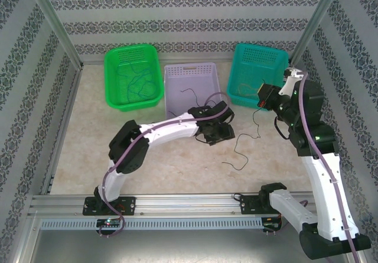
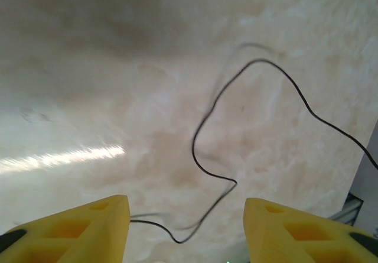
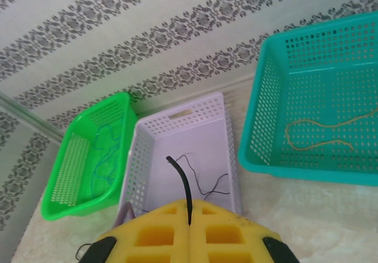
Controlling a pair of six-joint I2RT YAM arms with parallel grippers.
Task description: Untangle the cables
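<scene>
A thin black cable [image 1: 235,149] lies in loose curls on the marble tabletop and rises at its far end to my right gripper [image 1: 261,99]. That gripper [image 3: 189,224] is shut on the cable, whose short end [image 3: 184,183] sticks up from between the yellow fingers. My left gripper [image 1: 217,134] hovers low beside the lavender basket. It [image 2: 186,227] is open, and the same black cable [image 2: 193,148] winds across the table between its fingers [image 2: 88,230] without touching them. Blue cables [image 1: 139,83] lie in the green basket, a tan cable [image 3: 319,124] in the teal one, and another black cable [image 3: 204,183] in the lavender one.
Three baskets stand in a row at the back: green [image 1: 112,56] on the left, lavender [image 1: 192,68] in the middle, teal [image 1: 260,47] on the right. Patterned walls and metal posts enclose the table. The arms' mounting rail runs along the near edge.
</scene>
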